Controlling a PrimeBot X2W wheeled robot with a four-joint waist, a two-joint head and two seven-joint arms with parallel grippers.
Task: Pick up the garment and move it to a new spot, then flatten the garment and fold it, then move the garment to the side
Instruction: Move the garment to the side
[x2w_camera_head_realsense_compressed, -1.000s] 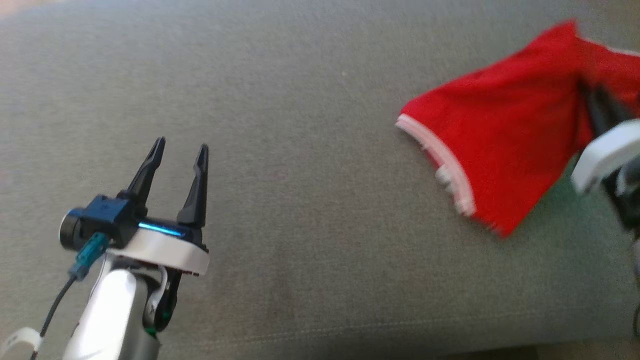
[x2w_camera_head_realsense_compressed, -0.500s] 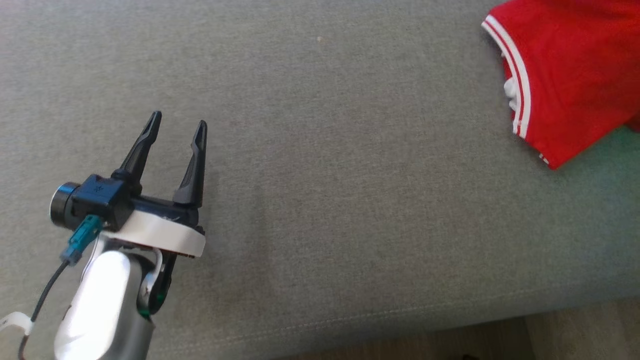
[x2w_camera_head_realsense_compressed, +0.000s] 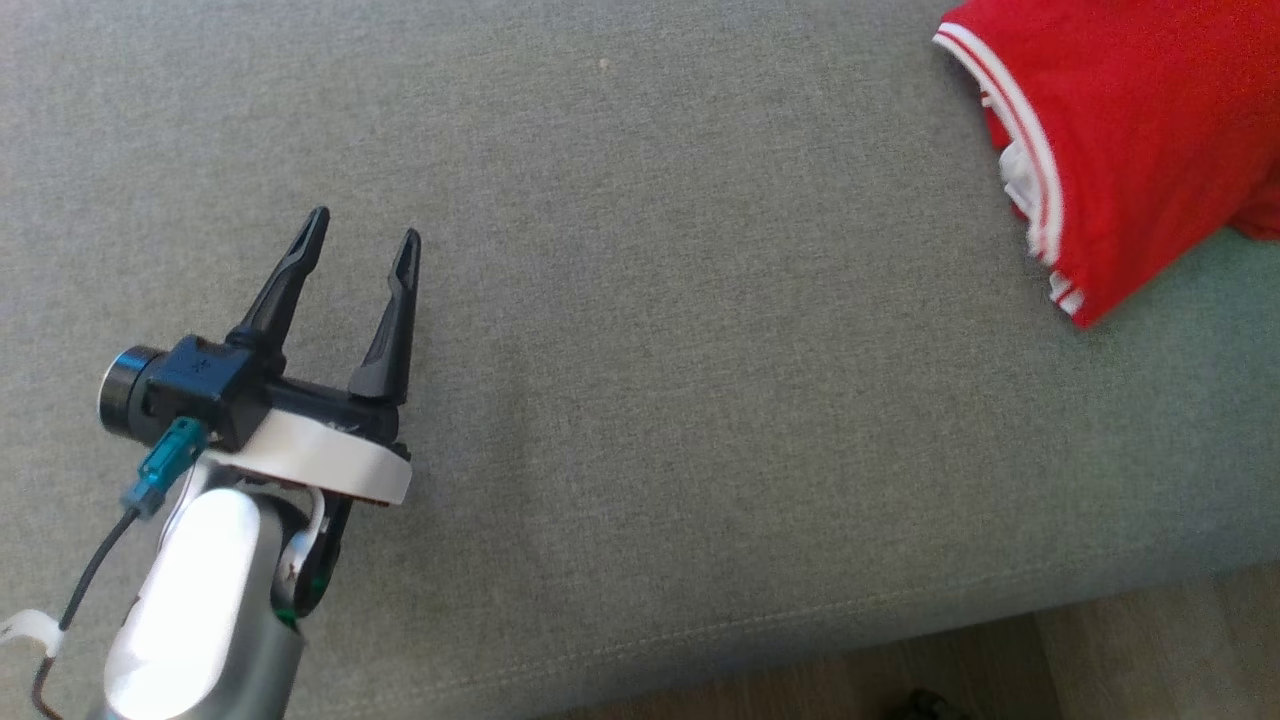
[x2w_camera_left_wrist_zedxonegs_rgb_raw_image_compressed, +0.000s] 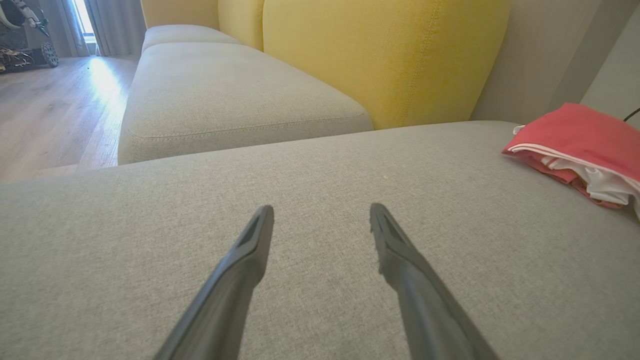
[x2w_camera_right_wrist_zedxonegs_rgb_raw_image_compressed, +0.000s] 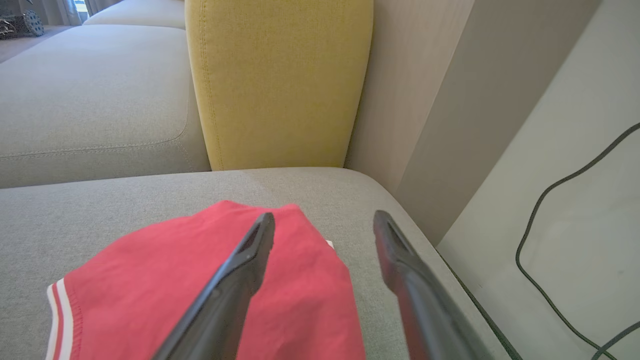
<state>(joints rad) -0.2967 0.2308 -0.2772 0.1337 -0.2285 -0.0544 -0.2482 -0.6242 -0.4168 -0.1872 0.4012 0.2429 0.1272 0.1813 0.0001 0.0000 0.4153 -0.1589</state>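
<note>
Head view: the left gripper (x2w_camera_head_realsense_compressed: 363, 224) hovers over the bare grey seat cushion (x2w_camera_head_realsense_compressed: 700, 350), its two fingers spread with nothing between them. The red garment (x2w_camera_head_realsense_compressed: 1130, 130) lies well off to its right and a little ahead, folded, with its white-striped hem turned toward the gripper.

Left wrist view: the left gripper (x2w_camera_left_wrist_zedxonegs_rgb_raw_image_compressed: 321, 209) points along the cushion toward a yellow backrest (x2w_camera_left_wrist_zedxonegs_rgb_raw_image_compressed: 380, 55), jaws apart and empty. The garment (x2w_camera_left_wrist_zedxonegs_rgb_raw_image_compressed: 575, 130) sits far to the right of the fingers, a flat red bundle with white cloth showing at its near edge.

Right wrist view: the right gripper (x2w_camera_right_wrist_zedxonegs_rgb_raw_image_compressed: 325, 216) stands open just above the garment (x2w_camera_right_wrist_zedxonegs_rgb_raw_image_compressed: 165, 280), which lies below it and to its left. One finger crosses over red cloth and the other over bare cushion, with no fabric pinched. A dark cable (x2w_camera_right_wrist_zedxonegs_rgb_raw_image_compressed: 550, 200) runs off to the right.

The garment looks set down at the side, so the step in hand is probably a clean let-go. Lift the right gripper straight up and back with the jaws wide, so that no fingertip snags a layer and drags the fold open
</note>
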